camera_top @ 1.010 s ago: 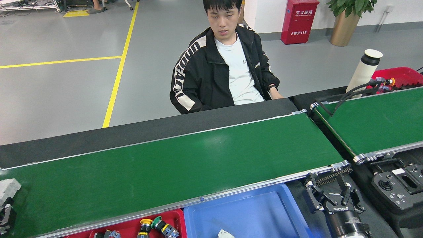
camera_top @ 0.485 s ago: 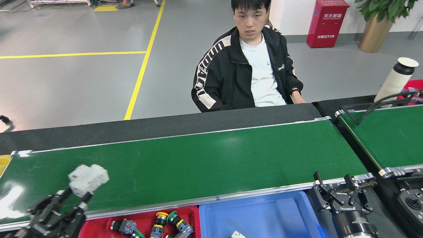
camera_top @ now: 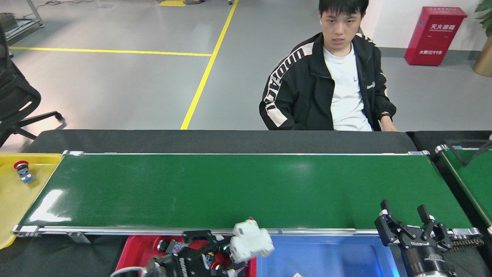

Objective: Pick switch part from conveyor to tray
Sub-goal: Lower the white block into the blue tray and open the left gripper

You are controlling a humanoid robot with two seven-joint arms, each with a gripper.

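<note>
The switch part (camera_top: 251, 240) is a chunky white plastic block with stepped edges and a tiny red spot on top. The left gripper (camera_top: 226, 252) is closed on it from the left, holding it above the seam where the red tray (camera_top: 132, 254) meets the blue tray (camera_top: 326, 256), just on the near side of the conveyor (camera_top: 246, 190) rail. Most of that gripper is a dark tangle at the bottom edge, and its fingers blur into the parts lying in the red tray under it. Well off to its right, the right gripper (camera_top: 407, 219) points level toward the belt with its fingers spread and nothing between them. Both trays are cut off by the bottom edge. Beyond the belt sits a person (camera_top: 330, 84).
</note>
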